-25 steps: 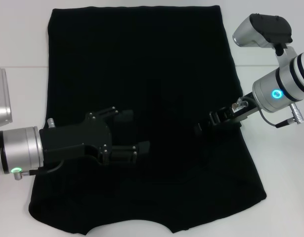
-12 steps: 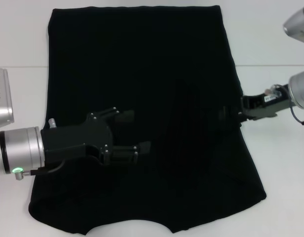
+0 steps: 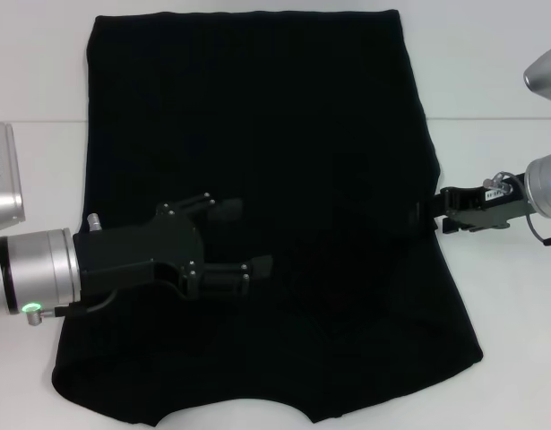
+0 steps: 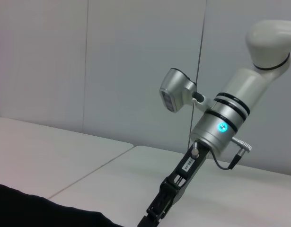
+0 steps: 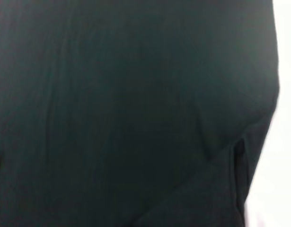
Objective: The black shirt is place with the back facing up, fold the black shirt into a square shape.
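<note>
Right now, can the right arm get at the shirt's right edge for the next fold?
Probably yes. The right gripper sits at the right side edge of the black shirt, with nothing between them. The left gripper hangs over the shirt's left half, well clear of that edge.

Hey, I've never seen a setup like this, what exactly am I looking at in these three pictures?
It is a two-armed robot working at a white table. The wide picture comes from a camera on its head; the other two come from cameras on its wrists. A black shirt lies spread flat. The left gripper hovers over the shirt with its fingers open, holding nothing. The right gripper is at the shirt's right edge. The left wrist picture shows the right arm across the table; the right wrist picture shows black cloth and a strip of white table.
</note>
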